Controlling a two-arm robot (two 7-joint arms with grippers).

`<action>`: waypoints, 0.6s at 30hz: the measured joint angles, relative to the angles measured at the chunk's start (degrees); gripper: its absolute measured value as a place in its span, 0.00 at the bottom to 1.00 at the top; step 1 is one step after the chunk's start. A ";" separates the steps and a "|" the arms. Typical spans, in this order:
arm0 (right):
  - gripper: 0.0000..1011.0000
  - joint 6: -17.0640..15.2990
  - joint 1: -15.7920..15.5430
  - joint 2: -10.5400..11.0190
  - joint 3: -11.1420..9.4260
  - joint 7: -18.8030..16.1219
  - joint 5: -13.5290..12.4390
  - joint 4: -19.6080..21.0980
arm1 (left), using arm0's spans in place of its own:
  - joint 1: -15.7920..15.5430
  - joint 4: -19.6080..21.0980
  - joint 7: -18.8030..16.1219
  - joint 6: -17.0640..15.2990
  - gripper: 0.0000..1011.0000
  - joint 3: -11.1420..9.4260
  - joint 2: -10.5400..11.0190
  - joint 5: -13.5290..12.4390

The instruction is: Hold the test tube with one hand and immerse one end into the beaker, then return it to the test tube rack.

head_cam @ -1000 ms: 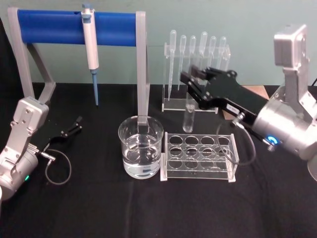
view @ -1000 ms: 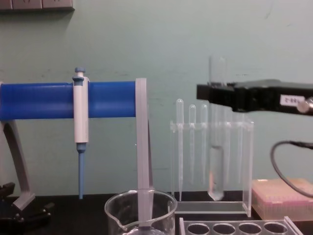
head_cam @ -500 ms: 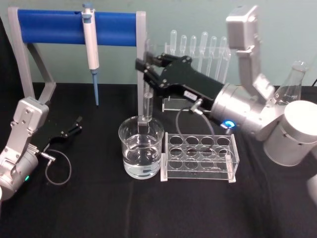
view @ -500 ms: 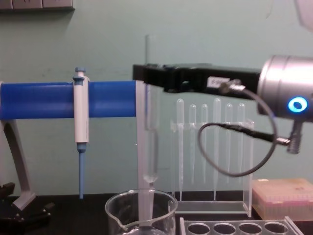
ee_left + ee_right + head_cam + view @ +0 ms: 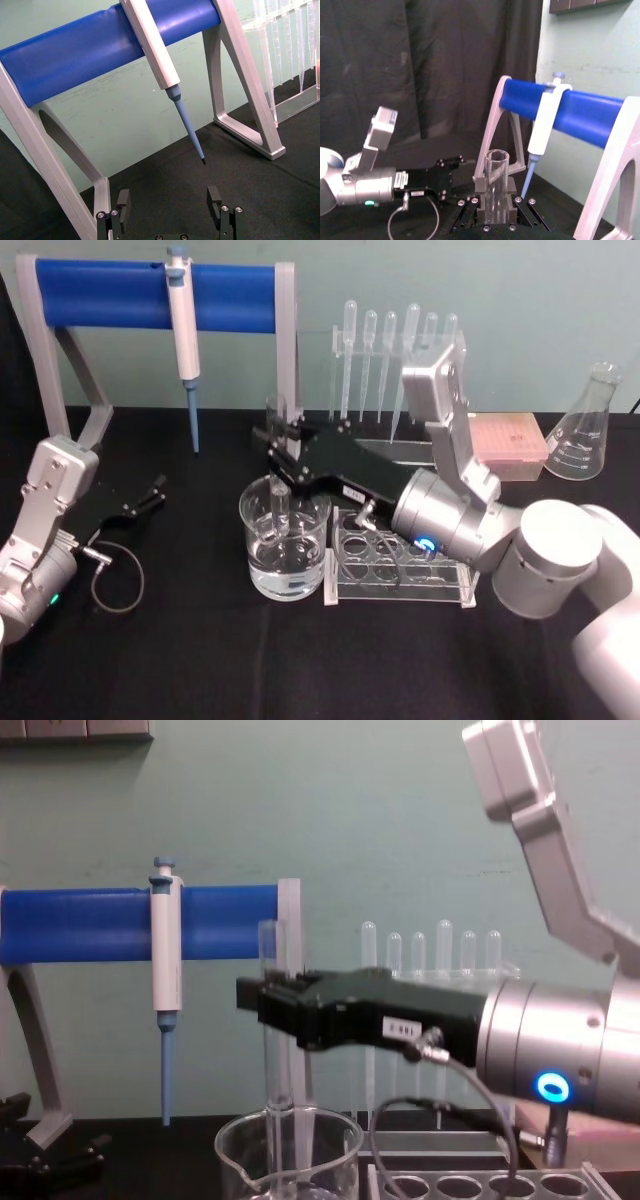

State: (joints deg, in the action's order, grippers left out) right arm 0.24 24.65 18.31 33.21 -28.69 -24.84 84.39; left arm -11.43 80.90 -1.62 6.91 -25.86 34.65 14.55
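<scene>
The step in hand is the immersion. The right gripper (image 5: 280,448) reaches in from the robot's right, above the test tube rack (image 5: 440,585). Its jaws are closed on the test tube (image 5: 281,505) and grip it a little below its open rim. The tube stands upright over the beaker (image 5: 262,575), and its rounded lower end is already below the rim and inside the glass wall. In the chest view the tube (image 5: 271,1060) passes down through the mouth of the beaker (image 5: 345,1135). The water (image 5: 287,562) fills only the lower part of the beaker. I cannot tell for sure whether the end of the tube is in it or only just above the surface. The left gripper (image 5: 153,492) is held above the black table (image 5: 200,660) at the robot's left, well apart from the beaker, with its jaws open and nothing between them. I judge that the task is about half done. If the end is not yet wet, a short straight descent is needed. After that, the tube must go straight up until its bottom clears the rim, then sideways to the rack just beside the beaker. There it must be centred over one round hole and lowered before the jaws let go. The grip should stay firm and vertical, because a tilted tube may knock the rim of the beaker or miss the hole.
</scene>
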 joint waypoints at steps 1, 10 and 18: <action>0.22 0.92 -0.36 -0.24 0.04 -0.30 0.19 -0.92 | 0.00 0.00 0.00 0.00 0.99 0.00 0.00 0.00; 0.22 4.01 -1.34 -1.55 -0.22 -1.49 1.05 -5.47 | 0.00 0.00 0.00 0.00 0.99 0.00 0.00 0.00; 0.22 4.71 -1.97 -2.27 -1.05 -1.62 1.68 -6.75 | 0.00 0.00 0.00 0.00 0.99 0.00 0.00 0.00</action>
State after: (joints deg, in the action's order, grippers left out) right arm 4.96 22.68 16.03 32.16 -30.31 -23.16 77.64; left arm -11.43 80.90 -1.62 6.91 -25.86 34.65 14.55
